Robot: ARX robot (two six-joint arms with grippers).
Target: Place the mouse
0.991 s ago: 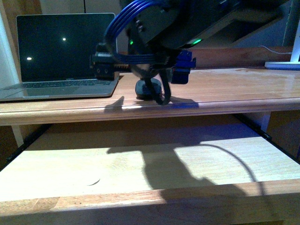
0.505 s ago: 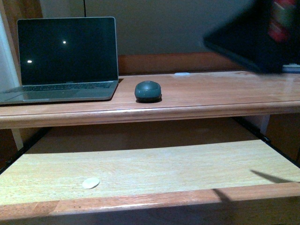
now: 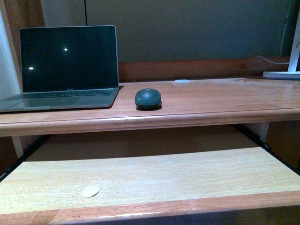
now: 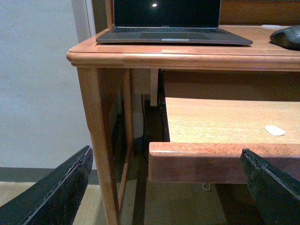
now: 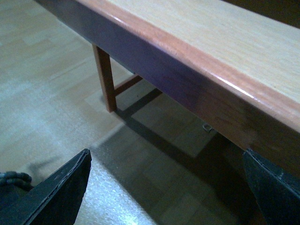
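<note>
The dark blue-grey mouse (image 3: pixel 148 99) rests on the wooden desk top (image 3: pixel 211 101), just right of the open laptop (image 3: pixel 65 65). Its edge also shows in the left wrist view (image 4: pixel 287 37). Neither arm shows in the front view. My left gripper (image 4: pixel 166 187) is open and empty, low in front of the desk's left corner and the pulled-out shelf edge (image 4: pixel 220 161). My right gripper (image 5: pixel 166 190) is open and empty, below the shelf's front edge (image 5: pixel 197 79), over the floor.
The pulled-out light wood shelf (image 3: pixel 154 176) has a small pale disc (image 3: pixel 90 191) on it. A white object with a cable (image 3: pixel 281 74) sits at the desk's far right. A desk leg (image 4: pixel 101 140) stands by my left gripper.
The arm that hung over the mouse one second ago has pulled away to the right and out of the front view. The mouse stays on the desk.
</note>
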